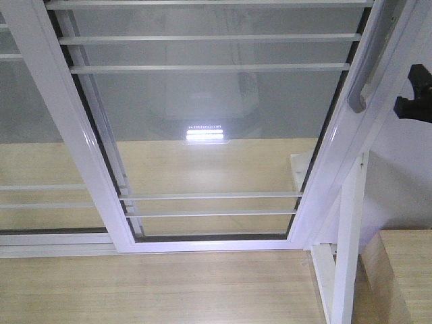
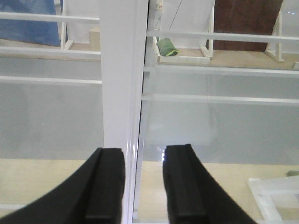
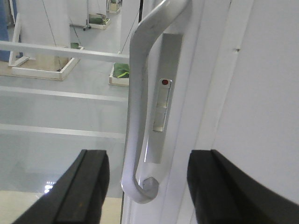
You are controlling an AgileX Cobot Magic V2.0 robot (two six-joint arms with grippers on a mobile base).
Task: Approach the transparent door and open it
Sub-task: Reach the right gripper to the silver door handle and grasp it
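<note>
plainly, the right gripper point(image 3: 148, 186) stood spread, its two black fingers point(image 3: 84, 186) wide apart, with the lower end of the curved grey handle point(image 3: 134, 107) between them. a gap showed on either side of the bar, so the gripper pinched nothing. just beside the handle a narrow lock plate point(image 3: 161, 102) ran up the stile and carried a small red dot point(image 3: 164, 82). in the front view this gripper showed only as a dark shape at the right edge, near the handle's lower end.

the left gripper point(image 2: 144, 186) was also parted, by a narrower gap, and held nothing. it faced a glossy white upright point(image 2: 119, 70) close ahead; whether the pads touched it could not be told. thin horizontal bars point(image 2: 219, 99) crossed the glass on both sides of that upright, and a green object point(image 2: 167, 46) lay beyond the pane.

the transparent door point(image 1: 216, 101) filled most of the front view, directly ahead and close. its handle sat on the right stile. its bottom rail rested along the edge of the wooden floor point(image 1: 155, 283). a handleless panel point(image 1: 34, 135) sat to the left, overlapping behind the door's left stile. a white brace point(image 1: 347, 236) stood just right of the door's lower corner.
</note>
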